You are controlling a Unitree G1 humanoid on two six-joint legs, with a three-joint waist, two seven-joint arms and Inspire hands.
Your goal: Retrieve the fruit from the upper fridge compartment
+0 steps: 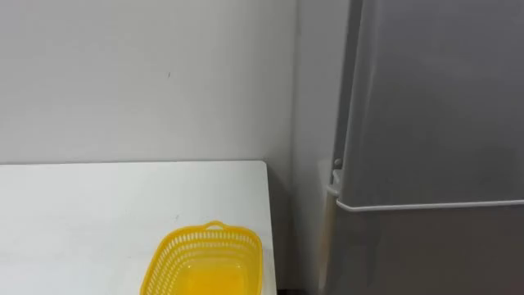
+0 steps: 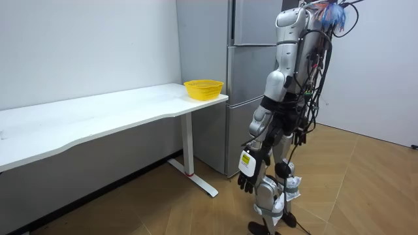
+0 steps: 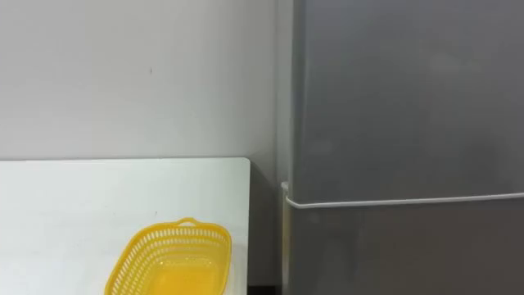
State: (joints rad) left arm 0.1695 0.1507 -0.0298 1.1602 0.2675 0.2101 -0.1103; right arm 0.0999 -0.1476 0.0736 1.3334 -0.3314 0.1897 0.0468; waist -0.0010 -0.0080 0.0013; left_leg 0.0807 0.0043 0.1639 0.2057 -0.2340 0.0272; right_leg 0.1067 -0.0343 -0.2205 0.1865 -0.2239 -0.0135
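The grey fridge stands straight ahead with both doors shut: upper door [image 1: 442, 98] [image 3: 409, 98] above a pale seam, lower door [image 1: 426, 254] below it. In the room view I stand upright close to the fridge [image 2: 251, 39], facing it. My left hand [image 2: 247, 173] hangs by my thigh with relaxed fingers and holds nothing. My right hand [image 2: 302, 134] hangs at the hip on the far side of my body, mostly hidden.
A white table [image 1: 98, 213] [image 2: 98, 111] runs along the wall to my left, its end a narrow gap from the fridge. An empty yellow mesh basket [image 1: 205, 262] [image 3: 172, 262] [image 2: 203, 89] sits on that end. The floor is wooden.
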